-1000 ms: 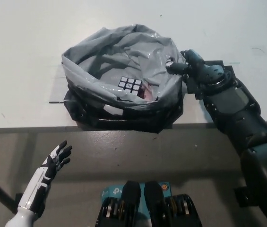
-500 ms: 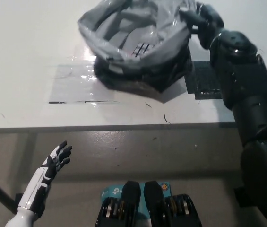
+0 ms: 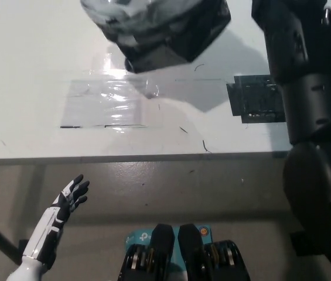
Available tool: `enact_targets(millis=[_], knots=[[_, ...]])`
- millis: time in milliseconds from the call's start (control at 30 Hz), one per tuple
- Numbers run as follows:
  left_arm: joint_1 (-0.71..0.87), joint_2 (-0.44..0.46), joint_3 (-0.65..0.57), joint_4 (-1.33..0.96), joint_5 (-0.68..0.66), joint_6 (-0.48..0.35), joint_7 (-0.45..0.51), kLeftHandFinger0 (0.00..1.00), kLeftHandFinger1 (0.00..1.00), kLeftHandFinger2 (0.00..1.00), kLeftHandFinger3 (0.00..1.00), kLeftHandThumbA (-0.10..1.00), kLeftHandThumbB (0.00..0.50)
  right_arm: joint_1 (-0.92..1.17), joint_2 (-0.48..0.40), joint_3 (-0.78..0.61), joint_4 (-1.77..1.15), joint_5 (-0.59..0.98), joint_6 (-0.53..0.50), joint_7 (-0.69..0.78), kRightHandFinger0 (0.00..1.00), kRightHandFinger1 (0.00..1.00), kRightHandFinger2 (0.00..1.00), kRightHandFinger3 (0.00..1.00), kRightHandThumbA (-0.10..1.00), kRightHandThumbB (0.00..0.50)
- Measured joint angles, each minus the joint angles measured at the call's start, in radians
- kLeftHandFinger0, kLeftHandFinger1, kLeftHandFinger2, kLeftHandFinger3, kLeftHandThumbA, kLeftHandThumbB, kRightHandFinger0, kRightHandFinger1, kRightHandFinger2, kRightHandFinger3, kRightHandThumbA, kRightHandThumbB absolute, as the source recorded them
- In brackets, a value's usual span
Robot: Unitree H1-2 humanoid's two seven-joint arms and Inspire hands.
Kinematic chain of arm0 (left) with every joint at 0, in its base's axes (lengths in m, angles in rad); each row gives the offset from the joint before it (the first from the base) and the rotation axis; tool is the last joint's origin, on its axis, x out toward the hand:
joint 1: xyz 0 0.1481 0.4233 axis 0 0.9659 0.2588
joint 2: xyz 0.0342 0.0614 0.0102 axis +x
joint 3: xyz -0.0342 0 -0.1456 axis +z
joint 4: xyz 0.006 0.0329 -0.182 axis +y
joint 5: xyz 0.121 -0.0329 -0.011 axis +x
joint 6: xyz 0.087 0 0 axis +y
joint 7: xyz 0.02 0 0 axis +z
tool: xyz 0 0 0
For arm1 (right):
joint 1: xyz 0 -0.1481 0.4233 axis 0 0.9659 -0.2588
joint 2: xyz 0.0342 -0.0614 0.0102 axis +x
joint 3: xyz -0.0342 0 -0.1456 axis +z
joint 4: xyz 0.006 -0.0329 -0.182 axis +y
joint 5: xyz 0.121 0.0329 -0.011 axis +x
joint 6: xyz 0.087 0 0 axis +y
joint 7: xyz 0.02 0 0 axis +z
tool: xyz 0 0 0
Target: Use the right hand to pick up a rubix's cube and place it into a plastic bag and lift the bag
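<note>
The white table (image 3: pixel 30 70) is taking up the top half of the head view, and its front edge is running straight across the middle of the picture. Below that edge a brownish-grey floor (image 3: pixel 171 187) is showing. On the tabletop a clear shiny sheet of film or tape (image 3: pixel 103 105) is lying flat and catching the light, and off to the right a dark square patch (image 3: pixel 259 99) is sitting on the white surface (it looks like a mat or taped area, hard to say which). A few thin dark scratches or marks are dotting the table near the front edge.

The plastic bag (image 3: pixel 165 29) is hanging at the very top of the frame, grey and crinkly up top with a darker, almost black underside, and it's partly cut off by the picture's edge. Its shadow is falling on the table just below and to the right of it, well apart from the bag itself, so it's reading as up in the air. The cube isn't visible from this angle.

The black right arm (image 3: pixel 306 88) is reaching up along the right side and out of the top of the frame, so the right hand itself isn't showing and I can't tell how it's gripping. The white left hand (image 3: pixel 68 199) is resting low at the lower left, below the table edge, with its fingers spread and holding nothing.
</note>
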Motion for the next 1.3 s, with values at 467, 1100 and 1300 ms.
enact_targets(millis=[467, 1100, 1300], knots=[[-0.013, 0.001, 0.001, 0.000, 0.003, 0.000, 0.000, 1.00, 1.00, 1.00, 1.00, 0.98, 0.270, -0.192, -0.003, -0.050, -0.044, 0.071, 0.029, -0.046, 0.00, 0.32, 0.74, 0.89, -0.04, 0.142], [-0.022, 0.005, 0.000, -0.002, 0.002, 0.013, -0.001, 1.00, 1.00, 1.00, 1.00, 0.96, 0.249, 0.220, 0.008, 0.029, 0.157, 0.063, -0.046, -0.057, 0.00, 0.20, 0.65, 0.44, 0.00, 0.169], [-0.023, 0.005, -0.001, -0.003, 0.003, 0.019, -0.001, 1.00, 1.00, 1.00, 1.00, 0.97, 0.241, 0.111, 0.006, 0.033, 0.002, 0.077, -0.035, -0.055, 0.00, 0.20, 0.62, 0.51, -0.02, 0.162]])
